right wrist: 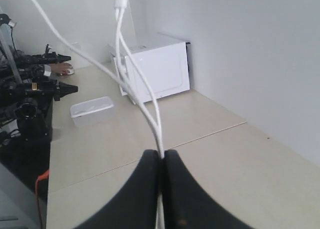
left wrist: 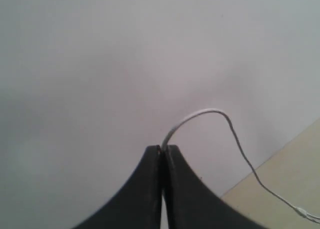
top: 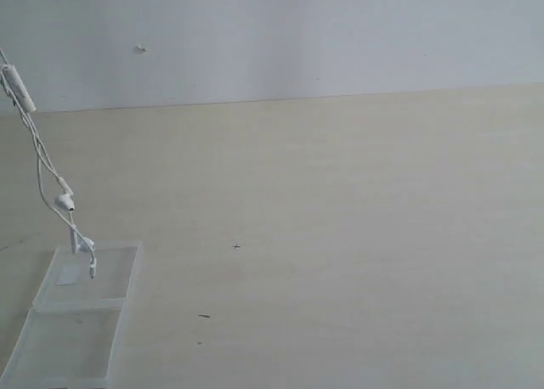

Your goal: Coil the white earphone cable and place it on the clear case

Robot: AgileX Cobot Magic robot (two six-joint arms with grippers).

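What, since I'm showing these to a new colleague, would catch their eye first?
The white cable, strung up in the air along the exterior view's left edge, with its lower end dangling over the clear case at that view's lower left. Then the wrist views: the left gripper and the right gripper each show black jaws pinched shut on that cable.

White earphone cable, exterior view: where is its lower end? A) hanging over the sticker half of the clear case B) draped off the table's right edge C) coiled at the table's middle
A: the white earphone cable hangs down from the upper left, and its lower tip is over the half of the clear case that bears the sticker.
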